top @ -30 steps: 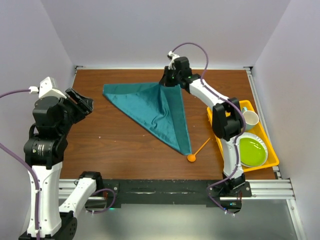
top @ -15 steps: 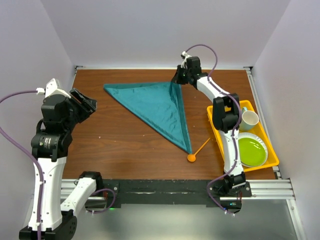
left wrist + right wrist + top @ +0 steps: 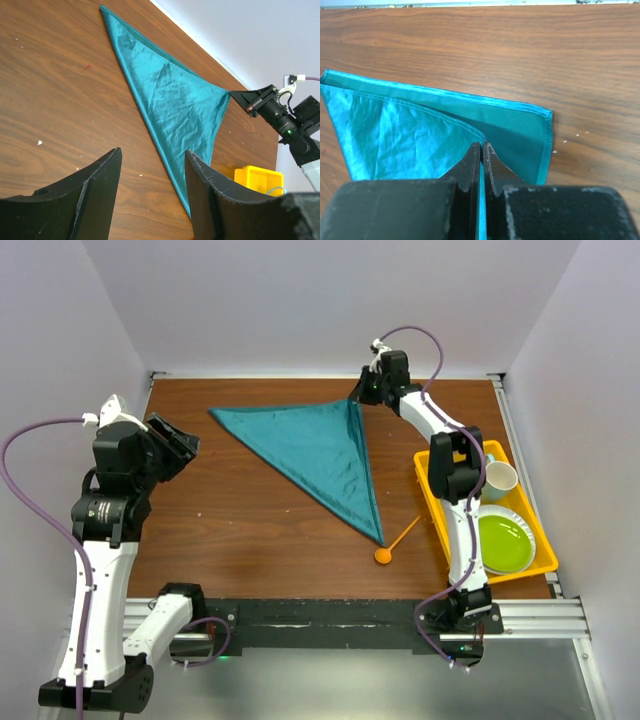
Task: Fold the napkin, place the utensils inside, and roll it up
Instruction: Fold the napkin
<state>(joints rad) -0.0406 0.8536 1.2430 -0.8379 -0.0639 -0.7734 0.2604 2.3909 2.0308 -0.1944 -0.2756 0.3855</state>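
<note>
The teal napkin lies folded into a triangle on the brown table, one point far left, one near the spoon. My right gripper is shut on the top layer's corner at the far right of the cloth, just above the lower layer's corner. The orange spoon rests on the table beside the napkin's near tip, bowl toward me. My left gripper hangs open over the table's left side, apart from the cloth; between its fingers I see bare wood and the napkin beyond.
A yellow tray at the right edge holds a green plate and a white cup. The tray's corner shows in the left wrist view. White walls close in the table on three sides.
My right gripper has pulled the napkin's corner back and to the right, drawing the wrinkled cloth out into a flat triangle. The left arm has shifted slightly right, still open.
</note>
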